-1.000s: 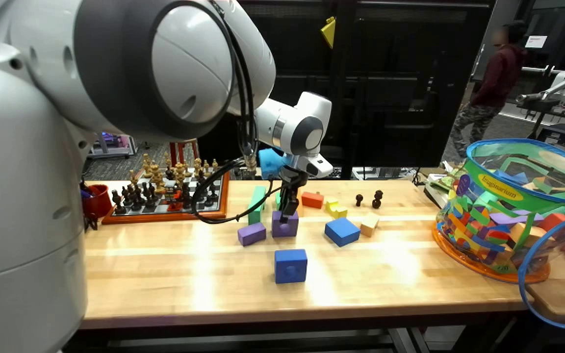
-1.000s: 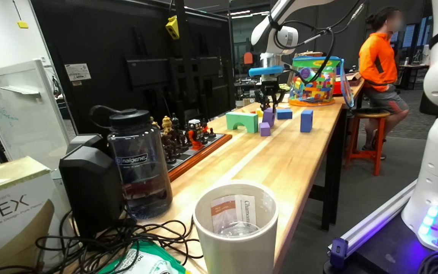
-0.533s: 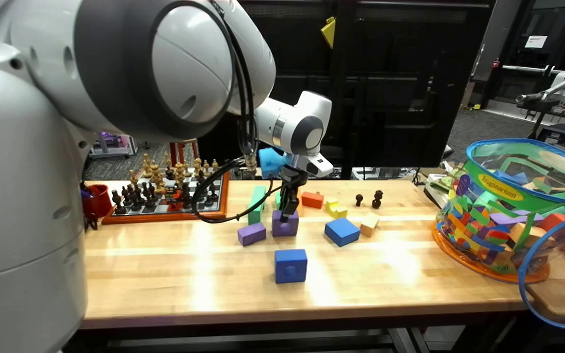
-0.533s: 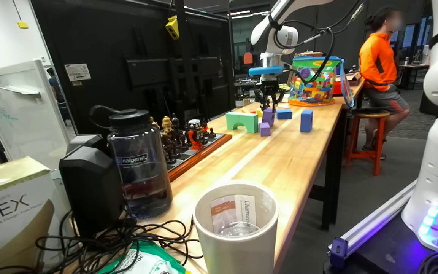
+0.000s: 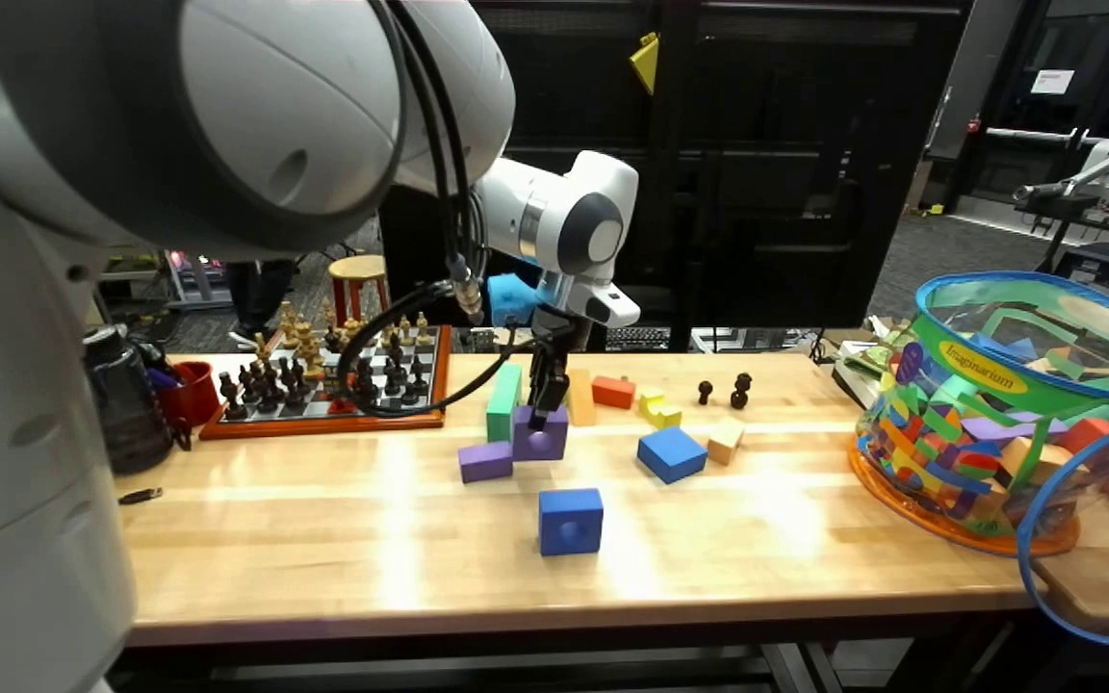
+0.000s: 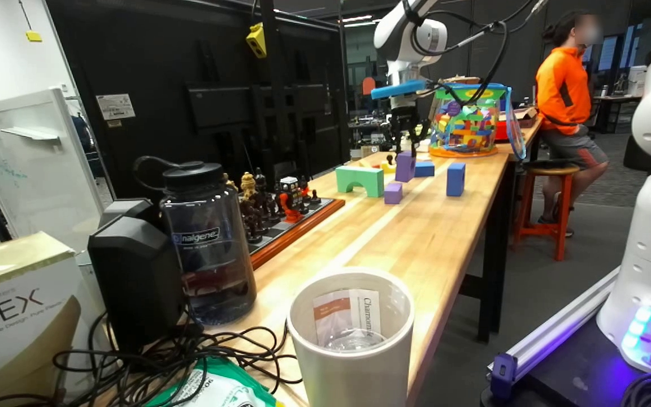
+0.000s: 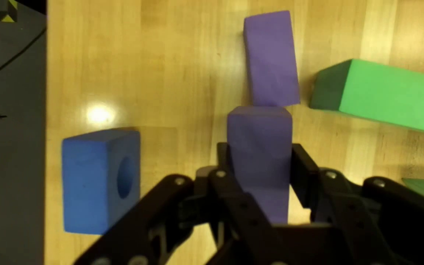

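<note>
Green arch (image 6: 359,176), blue block (image 7: 87,183) flank held purple block (image 7: 260,154).

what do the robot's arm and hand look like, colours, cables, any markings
The arm is white and rounded, with dark grey bands at its joints. Black cables run along it. The hand is black, with jointed fingers and pale screw heads; a bright blue piece sits above it. The base has a glowing bluish light strip. No lettering is readable.

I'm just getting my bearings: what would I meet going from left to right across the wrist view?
Grey floor, wooden tabletop's edge, blue rectangular block, larger purple block held in the gripper, green arch block.
</note>
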Motion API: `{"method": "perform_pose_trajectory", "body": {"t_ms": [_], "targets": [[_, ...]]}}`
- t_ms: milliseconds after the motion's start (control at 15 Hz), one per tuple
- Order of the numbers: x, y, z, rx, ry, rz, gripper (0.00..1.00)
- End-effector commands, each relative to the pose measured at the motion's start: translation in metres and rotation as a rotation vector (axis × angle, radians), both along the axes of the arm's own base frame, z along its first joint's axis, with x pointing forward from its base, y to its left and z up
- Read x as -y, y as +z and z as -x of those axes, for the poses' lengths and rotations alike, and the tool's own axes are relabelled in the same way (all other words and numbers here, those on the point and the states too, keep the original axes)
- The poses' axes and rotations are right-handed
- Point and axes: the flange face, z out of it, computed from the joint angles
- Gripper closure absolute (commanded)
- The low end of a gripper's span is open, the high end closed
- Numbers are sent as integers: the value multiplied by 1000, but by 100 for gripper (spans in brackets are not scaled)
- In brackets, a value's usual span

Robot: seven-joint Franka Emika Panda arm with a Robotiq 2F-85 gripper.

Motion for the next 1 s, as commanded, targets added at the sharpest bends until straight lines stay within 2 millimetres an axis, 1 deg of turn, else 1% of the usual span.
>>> {"method": "perform_pose_trajectory", "body": {"t_ms": [0,200,467,667,933], "targets": [[-5,38,44,-52,-4,17,84],[-4,61,69,-70,-9,33,84],[8,77,95,-90,-15,35,84],[20,81,109,-87,-29,29,84],[36,78,122,-69,-47,19,84]]}}
